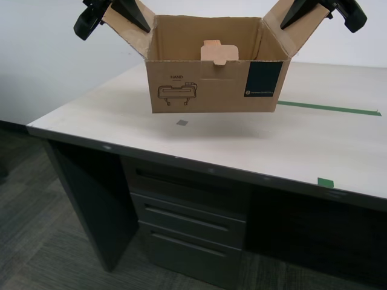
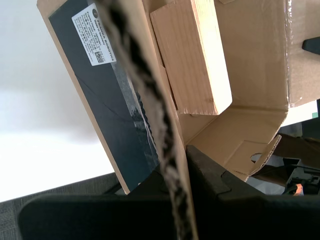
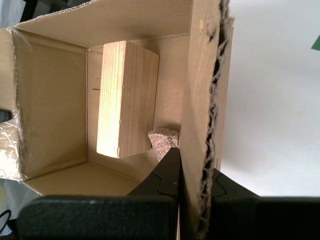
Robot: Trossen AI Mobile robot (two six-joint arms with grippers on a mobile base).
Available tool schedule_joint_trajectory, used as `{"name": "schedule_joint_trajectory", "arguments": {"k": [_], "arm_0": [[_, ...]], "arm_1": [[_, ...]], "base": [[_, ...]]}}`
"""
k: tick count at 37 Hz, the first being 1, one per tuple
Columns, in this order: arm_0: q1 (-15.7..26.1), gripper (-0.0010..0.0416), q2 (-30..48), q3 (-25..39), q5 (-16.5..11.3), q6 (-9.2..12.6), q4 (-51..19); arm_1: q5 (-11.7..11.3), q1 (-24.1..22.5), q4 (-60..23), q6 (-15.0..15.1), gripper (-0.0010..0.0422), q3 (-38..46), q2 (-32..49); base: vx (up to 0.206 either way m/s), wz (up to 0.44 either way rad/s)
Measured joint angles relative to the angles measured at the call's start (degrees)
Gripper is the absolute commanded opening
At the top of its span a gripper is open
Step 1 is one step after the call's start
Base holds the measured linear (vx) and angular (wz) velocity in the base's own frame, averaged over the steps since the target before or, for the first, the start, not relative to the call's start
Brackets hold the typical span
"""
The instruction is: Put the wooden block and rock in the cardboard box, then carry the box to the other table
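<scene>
- Exterior view: the box hangs clear of the desk, its shadow beneath. A gripper at 10 o'clock and another at 2 o'clock each pinch a side flap. Risk, as judged: thin corrugated flaps carry the whole load and could bend or tear.
- Second wrist view: my second gripper has its jaws clamped on a flap edge; the block lies inside the box. If the arms drift apart or together, the flap may slip out.
- First wrist view: my first gripper grips the opposite flap; the rock touches the block's end. Tilting would slide both and shift the weight.
</scene>
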Motion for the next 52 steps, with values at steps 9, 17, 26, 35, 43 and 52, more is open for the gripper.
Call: {"name": "schedule_joint_trajectory", "arguments": {"k": [9,17,26,35,43,52], "arm_0": [[0.0,-0.0001,0.0,0.0,0.0,-0.8,-0.3],[0.0,-0.0001,0.0,0.0,0.0,-0.9,-0.2],[0.0,-0.0001,0.0,0.0,0.0,-0.8,-0.2],[0.0,-0.0001,0.0,0.2,0.0,-0.9,-0.3],[0.0,-0.0001,0.0,0.0,0.0,-0.9,-0.6],[0.0,-0.0001,0.0,0.0,0.0,-0.9,-0.6]], "arm_1": [[0.0,0.0,0.2,-2.1,-0.0001,0.0,0.0],[0.0,0.0,0.4,-2.6,-0.0001,0.0,0.0],[0.0,0.0,0.5,-2.4,-0.0001,0.0,0.0],[0.0,0.0,0.6,-2.5,-0.0001,0.0,0.0],[0.0,-0.1,0.6,-2.5,-0.0001,0.0,0.0],[-0.1,-0.1,0.8,-2.5,-0.0001,0.0,0.0]], "base": [[-0.045,-0.007],[-0.045,0.039],[-0.046,0.092],[-0.036,0.109],[-0.008,0.114],[0.004,0.129]]}}
